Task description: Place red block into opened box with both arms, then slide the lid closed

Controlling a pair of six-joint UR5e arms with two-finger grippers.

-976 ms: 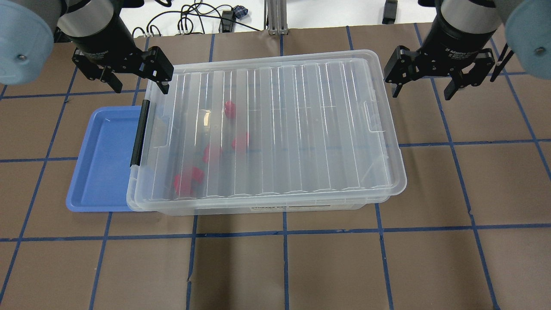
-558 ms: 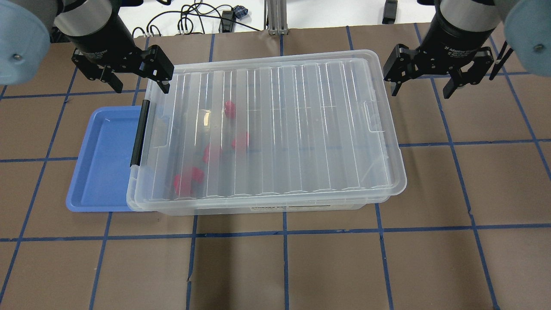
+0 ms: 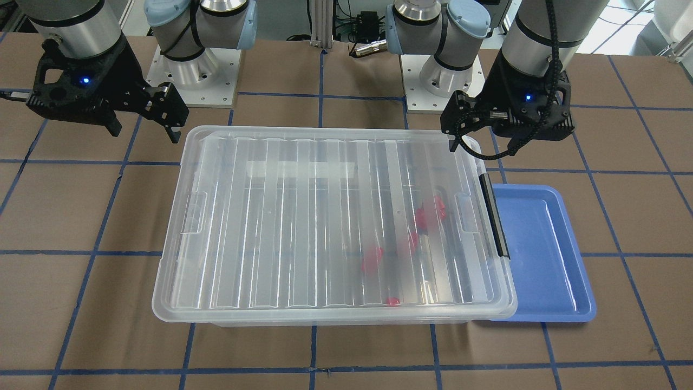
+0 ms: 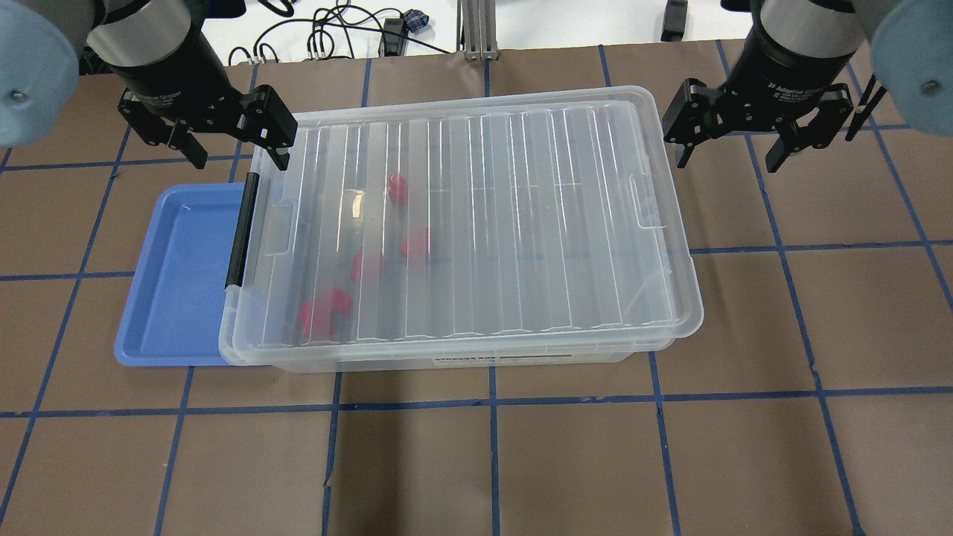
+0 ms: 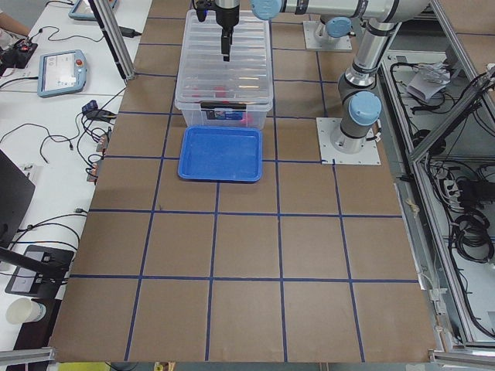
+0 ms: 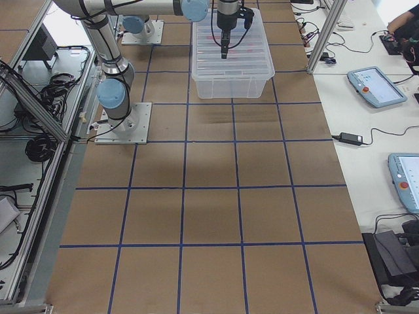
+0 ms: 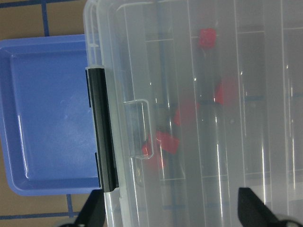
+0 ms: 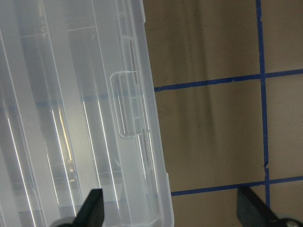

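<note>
The clear box [image 4: 461, 362] stands mid-table with the ribbed lid [image 4: 521, 223] lying flat over it. Several red blocks [image 4: 397, 187] [image 3: 431, 211] [image 7: 207, 37] show blurred through the lid, near the end with the black latch bar [image 4: 242, 229]. My left gripper [image 4: 238, 155] hovers open over the far corner at the latch end, holding nothing. My right gripper [image 4: 728, 160] hangs open just outside the box's opposite far corner, also empty. In the front-facing view the left gripper [image 3: 506, 143] is at the right and the right gripper [image 3: 145, 132] at the left.
A blue tray [image 4: 175, 275] lies against the latch end of the box, partly tucked under it. Brown table paper [image 4: 491, 461] with blue tape lines surrounds the box. Cables and tablets lie on side benches [image 5: 62, 73].
My left gripper has drifted slightly left and back. The right gripper has barely shifted. Box, lid and blocks have not moved.
</note>
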